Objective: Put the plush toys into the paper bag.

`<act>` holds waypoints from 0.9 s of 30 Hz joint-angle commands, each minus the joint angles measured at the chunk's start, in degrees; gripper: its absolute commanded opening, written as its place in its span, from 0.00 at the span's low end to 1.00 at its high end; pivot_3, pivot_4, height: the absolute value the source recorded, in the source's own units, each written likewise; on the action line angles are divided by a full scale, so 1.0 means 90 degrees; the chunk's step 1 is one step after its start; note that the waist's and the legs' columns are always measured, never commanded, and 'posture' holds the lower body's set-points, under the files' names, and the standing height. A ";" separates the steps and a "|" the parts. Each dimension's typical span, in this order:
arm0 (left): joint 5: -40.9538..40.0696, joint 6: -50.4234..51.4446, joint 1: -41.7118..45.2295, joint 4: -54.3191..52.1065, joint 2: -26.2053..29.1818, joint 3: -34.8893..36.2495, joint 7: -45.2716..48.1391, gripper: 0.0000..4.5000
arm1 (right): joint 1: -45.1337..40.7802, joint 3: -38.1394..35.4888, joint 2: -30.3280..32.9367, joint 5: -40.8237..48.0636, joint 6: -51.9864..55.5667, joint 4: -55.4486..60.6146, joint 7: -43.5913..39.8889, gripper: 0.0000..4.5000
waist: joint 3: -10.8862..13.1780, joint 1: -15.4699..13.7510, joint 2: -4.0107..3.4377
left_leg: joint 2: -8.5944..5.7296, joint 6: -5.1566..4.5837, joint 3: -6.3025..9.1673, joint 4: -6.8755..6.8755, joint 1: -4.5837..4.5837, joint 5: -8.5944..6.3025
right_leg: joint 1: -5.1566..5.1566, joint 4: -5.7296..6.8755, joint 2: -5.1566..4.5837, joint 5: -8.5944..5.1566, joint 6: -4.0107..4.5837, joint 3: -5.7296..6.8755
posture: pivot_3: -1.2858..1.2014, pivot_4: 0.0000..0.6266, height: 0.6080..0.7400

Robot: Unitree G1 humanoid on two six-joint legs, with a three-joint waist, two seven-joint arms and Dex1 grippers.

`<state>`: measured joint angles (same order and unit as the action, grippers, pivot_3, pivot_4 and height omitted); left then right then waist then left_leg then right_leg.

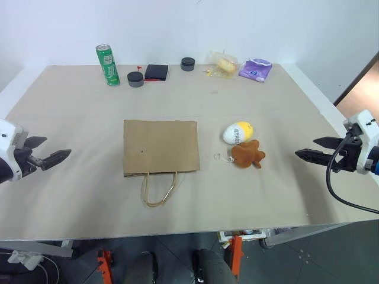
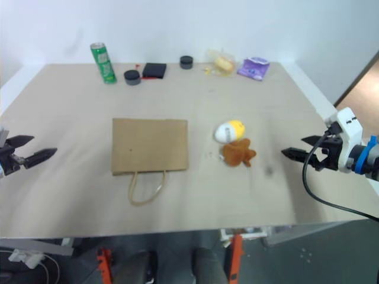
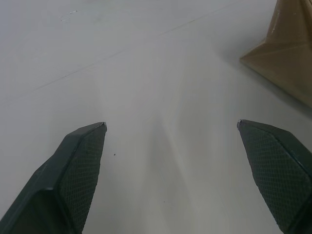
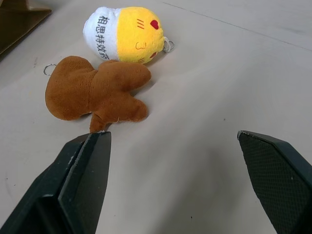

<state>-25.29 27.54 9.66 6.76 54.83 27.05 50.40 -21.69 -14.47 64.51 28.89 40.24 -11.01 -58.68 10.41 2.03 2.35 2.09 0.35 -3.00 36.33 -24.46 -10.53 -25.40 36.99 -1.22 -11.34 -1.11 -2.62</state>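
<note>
A brown paper bag (image 1: 160,147) lies flat in the middle of the table, its cord handles (image 1: 159,190) toward the near edge. Just right of it lie the two plush toys: a yellow-and-white egg (image 1: 238,132) and, touching its near side, an orange-brown animal (image 1: 247,154). My right gripper (image 1: 314,149) hovers open to the right of the toys, pointing at them; in the right wrist view the animal (image 4: 97,95) and egg (image 4: 126,34) lie ahead of its fingers. Far to the left of the bag, near the table's left edge, my left gripper (image 1: 48,151) is open and empty.
Along the far edge stand a green can (image 1: 107,64), two small dark round tins (image 1: 135,79) (image 1: 188,64), a black flat case (image 1: 156,72), a yellow item in clear wrapping (image 1: 224,64) and a purple pouch (image 1: 256,70). A small metal ring (image 1: 218,157) lies by the brown toy.
</note>
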 commanded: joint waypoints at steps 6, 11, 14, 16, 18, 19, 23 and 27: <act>0.0066 -0.0082 0.0211 -0.0196 0.0066 0.0067 -0.0203 0.98 | 0.0026 -0.0494 0.0010 0.0084 -0.0087 0.0037 -0.0068 1.00 | 0.0000 -0.0001 0.0000 | -0.0001 0.0000 0.0001 0.0000 -0.0001 0.0000 | 0.0000 0.0000 0.0000 0.0000 0.0000 0.0001 | 0.52 0.24 1.00; 0.0062 -0.0023 0.0311 -0.0274 0.0022 0.0042 -0.0364 0.98 | 0.0079 -0.0617 -0.0032 0.0112 -0.0100 0.0031 -0.0061 1.00 | 0.0000 -0.0001 0.0000 | -0.0001 0.0000 0.0000 0.0001 0.0001 0.0000 | 0.0002 0.0001 0.0000 0.0001 -0.0001 -0.0001 | 0.52 0.24 1.00; 0.0129 -0.0080 0.0440 -0.0212 -0.0004 -0.0080 -0.0430 0.98 | 0.0114 -0.0720 -0.0072 0.0151 -0.0098 0.0000 -0.0038 1.00 | 0.0000 0.0000 0.0000 | -0.0003 0.0000 0.0000 0.0001 0.0001 0.0000 | 0.0002 0.0001 0.0001 0.0001 -0.0001 0.0000 | 0.52 0.24 1.00; 0.0176 -0.0123 0.0495 -0.0194 -0.0030 -0.0192 -0.0429 0.98 | 0.0170 -0.0805 -0.0054 0.0185 -0.0071 0.0023 -0.0087 1.00 | 0.0000 -0.0001 0.0000 | -0.0008 0.0000 0.0001 0.0001 0.0001 0.0000 | 0.0002 0.0001 0.0002 0.0001 -0.0001 0.0000 | 0.52 0.24 1.00; 0.0200 -0.0145 0.0549 -0.0138 -0.0024 -0.0230 -0.0440 0.98 | 0.0219 -0.0903 -0.0064 0.0198 -0.0054 0.0037 -0.0087 1.00 | 0.0000 -0.0001 0.0000 | -0.0015 0.0000 0.0001 0.0002 0.0002 0.0000 | 0.0006 0.0001 0.0001 0.0003 -0.0004 -0.0002 | 0.52 0.24 1.00; 0.0208 -0.0154 0.0576 -0.0111 -0.0016 -0.0239 -0.0450 0.98 | 0.0256 -0.0960 -0.0082 0.0223 -0.0041 0.0053 -0.0082 1.00 | 0.0000 -0.0001 0.0000 | -0.0016 -0.0001 0.0001 0.0002 0.0002 0.0000 | 0.0006 0.0001 0.0001 0.0003 -0.0004 -0.0002 | 0.52 0.24 1.00; 0.0262 -0.0297 0.0743 -0.0121 -0.0110 -0.0408 -0.0442 0.98 | 0.0363 -0.1086 -0.0161 0.0331 -0.0083 0.0128 -0.0172 1.00 | 0.0000 -0.0001 0.0000 | -0.0015 -0.0001 0.0002 0.0003 0.0002 0.0000 | 0.0006 0.0001 0.0002 0.0003 -0.0005 -0.0002 | 0.52 0.24 1.00; 0.0255 -0.1028 0.1170 -0.0518 -0.0582 -0.1047 -0.0053 0.98 | 0.0856 -0.1274 -0.0331 0.1129 -0.0187 0.1385 -0.1162 1.00 | 0.0000 -0.0002 0.0000 | -0.0016 -0.0001 0.0002 0.0003 0.0005 0.0001 | 0.0011 0.0002 0.0003 0.0005 -0.0007 -0.0003 | 0.52 0.24 1.00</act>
<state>-22.89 25.10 16.60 6.21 52.40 21.93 47.01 -16.97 -22.48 62.43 31.41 39.45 -10.19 -61.04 10.40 2.01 2.35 1.95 0.33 -2.98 36.38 -24.41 -10.52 -25.30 37.01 -1.19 -11.29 -1.19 -2.65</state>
